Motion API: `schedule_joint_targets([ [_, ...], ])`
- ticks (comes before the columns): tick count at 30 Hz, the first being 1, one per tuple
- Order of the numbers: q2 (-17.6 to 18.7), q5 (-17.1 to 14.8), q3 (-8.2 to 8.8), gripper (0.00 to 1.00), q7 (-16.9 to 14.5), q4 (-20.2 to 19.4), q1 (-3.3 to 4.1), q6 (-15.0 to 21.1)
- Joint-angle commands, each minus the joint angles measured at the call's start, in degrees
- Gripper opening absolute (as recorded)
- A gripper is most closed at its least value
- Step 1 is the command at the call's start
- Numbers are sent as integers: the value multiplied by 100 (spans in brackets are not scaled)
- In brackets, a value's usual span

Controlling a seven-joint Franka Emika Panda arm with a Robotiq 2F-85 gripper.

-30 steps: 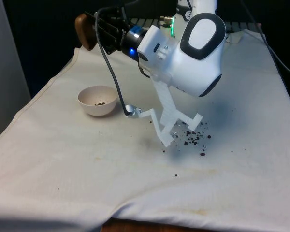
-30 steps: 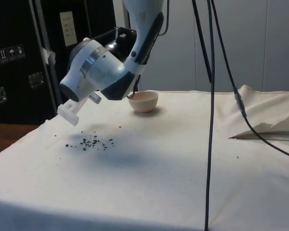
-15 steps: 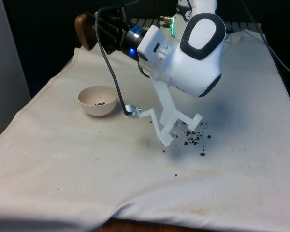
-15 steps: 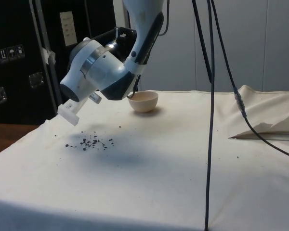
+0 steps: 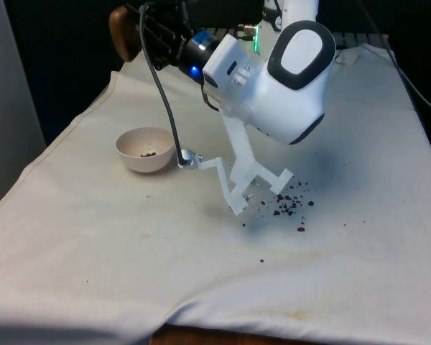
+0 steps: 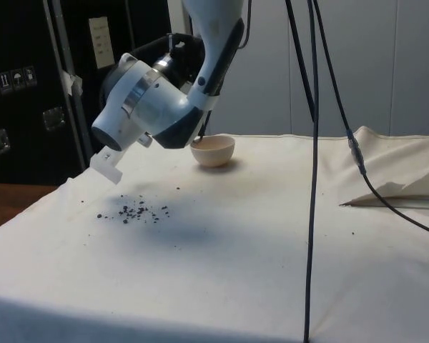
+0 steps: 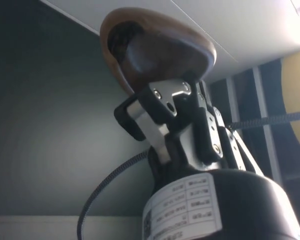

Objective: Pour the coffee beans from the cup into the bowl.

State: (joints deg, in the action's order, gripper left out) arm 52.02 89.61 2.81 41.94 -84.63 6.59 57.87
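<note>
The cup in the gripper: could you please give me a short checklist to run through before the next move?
1. Brown cup clamped by the gripper: ok.
2. Cup above the bowl: ok, it hangs roughly over it, high up.
3. Bowl upright on the cloth: ok.
4. Beans in bowl: not ok, only a few.
5. Spilled beans on the cloth: not ok.
6. Beans left in cup: cannot tell.

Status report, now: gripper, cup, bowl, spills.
Gripper shut on brown cup, held high roughly above the bowl. Bowl holds just a few beans. Spilled beans scattered on cloth, apart from bowl.
</note>
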Motion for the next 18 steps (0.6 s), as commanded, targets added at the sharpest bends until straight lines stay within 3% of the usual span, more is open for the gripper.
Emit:
schedule_joint_targets([
  [1, -23, 69, 17, 0, -80, -46, 17, -6],
  [18, 0, 481, -6, 0, -401, -103, 23, -292],
])
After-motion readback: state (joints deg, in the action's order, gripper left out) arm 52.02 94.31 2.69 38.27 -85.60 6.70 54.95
